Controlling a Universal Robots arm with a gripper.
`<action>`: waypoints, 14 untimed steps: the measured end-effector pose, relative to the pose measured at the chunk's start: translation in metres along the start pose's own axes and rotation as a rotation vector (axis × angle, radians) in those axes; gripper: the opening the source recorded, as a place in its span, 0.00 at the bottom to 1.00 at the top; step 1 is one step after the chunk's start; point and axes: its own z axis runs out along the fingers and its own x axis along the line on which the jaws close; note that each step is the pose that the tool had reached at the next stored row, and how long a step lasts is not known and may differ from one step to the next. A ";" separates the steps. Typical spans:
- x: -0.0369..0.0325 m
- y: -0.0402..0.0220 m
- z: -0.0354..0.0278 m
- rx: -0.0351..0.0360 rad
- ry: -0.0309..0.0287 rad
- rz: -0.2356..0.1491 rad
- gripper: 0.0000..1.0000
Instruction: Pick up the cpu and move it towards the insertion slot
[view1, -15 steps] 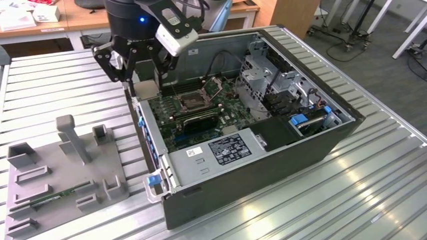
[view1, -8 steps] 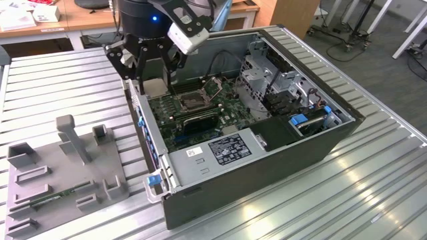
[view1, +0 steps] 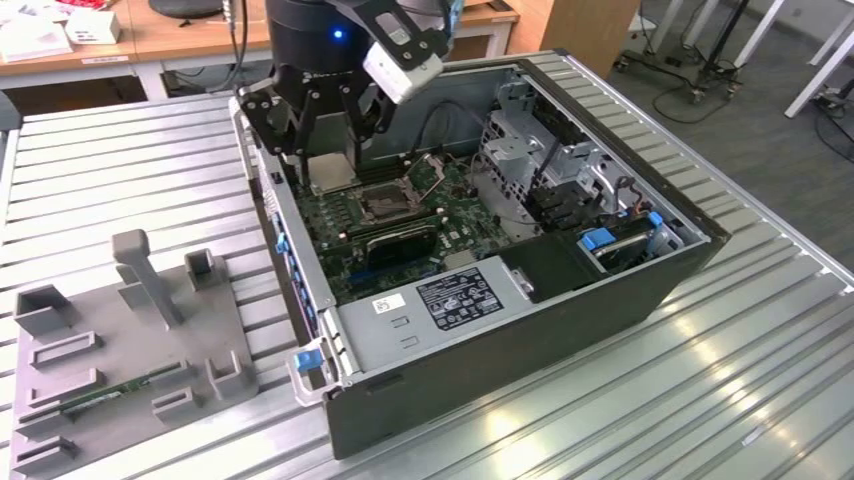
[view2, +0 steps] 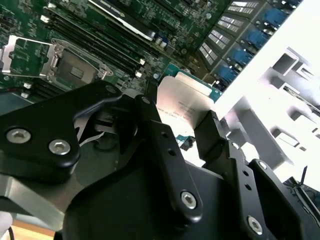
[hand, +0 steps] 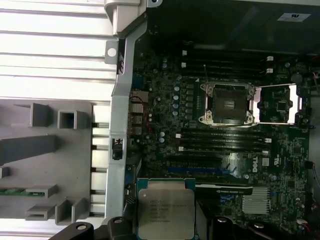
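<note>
While the ribbed metal bench (view1: 747, 330) carries everything in the exterior view, the largest thing on it is the open computer case (view1: 561, 260), lying on its side with the green motherboard (view1: 400, 225) exposed inside. At about nine o'clock from the case, near the exterior view's left edge, sits the grey tray (view1: 120, 370) with its upright posts and rectangular recesses, a thin green memory stick (view1: 114, 392) lying in one of them. The black robot arm (view1: 320, 40) comes down over the case's far corner at roughly eleven o'clock from the motherboard's middle. Its end effector (view1: 327, 165) hangs just above the board, and in the second wrist view the dark fingers (view2: 162, 145) are closed against opposite edges of the cpu (view2: 182, 107), holding the pale silvery chip clear of the board. In the first wrist view the cpu (hand: 165, 212) shows its flat square top with a green border, gripped between the fingers. The insertion slot (hand: 227, 104) lies at about one o'clock from the chip in that view, apart from it, with its shiny metal frame around a dark square socket and its hinged cover plate (hand: 277, 104) swung open beside it. In the exterior view the insertion slot (view1: 387, 203) sits just beside the end effector, at about four o'clock from it.
</note>
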 end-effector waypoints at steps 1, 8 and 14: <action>-0.0024 -0.0001 0.0000 0.0000 0.0000 0.000 0.55; -0.0189 -0.0006 0.0002 -0.0001 0.0000 0.000 0.55; -0.0333 -0.0010 0.0003 -0.0001 0.0000 0.000 0.55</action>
